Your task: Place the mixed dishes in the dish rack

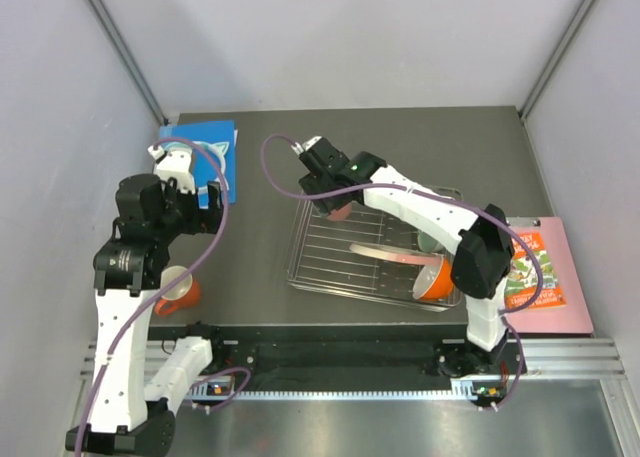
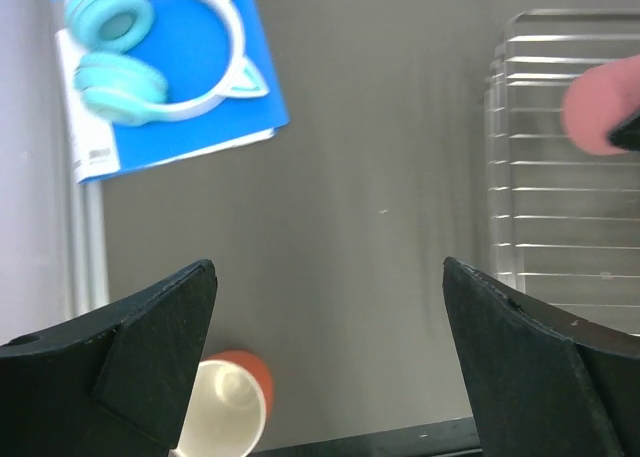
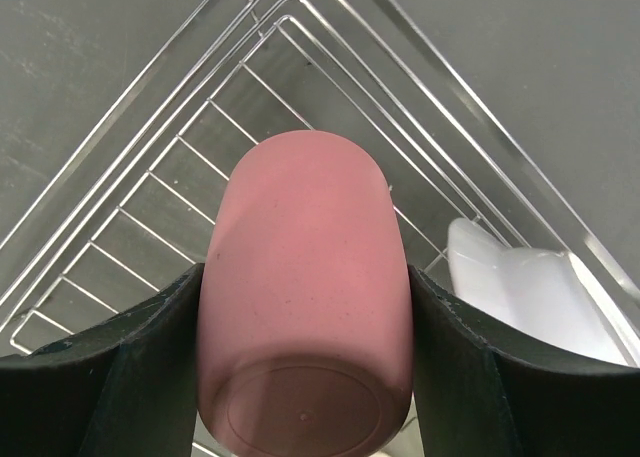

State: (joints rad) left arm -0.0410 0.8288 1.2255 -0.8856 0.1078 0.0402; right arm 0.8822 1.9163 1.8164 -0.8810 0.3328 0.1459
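Pink smooth cup [image 3: 305, 317], clamped in the partly open right tool [image 3: 306, 273], hangs over the far-left corner of the silver wire dish rack [image 1: 296, 275], seemingly awaiting lowering and release; the left tool [image 2: 328, 267] gapes empty.

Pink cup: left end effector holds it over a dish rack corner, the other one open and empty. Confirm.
Wrong arm: the right end effector holds the pink cup over the dish rack corner, per the right wrist view. The left end effector is open and empty.

One cup [image 3: 305, 297], one mug [image 1: 178, 290], two bowls [image 1: 436, 279] [image 1: 427, 241], two plates [image 1: 385, 253] [image 3: 520, 287], one rack [image 1: 318, 269]
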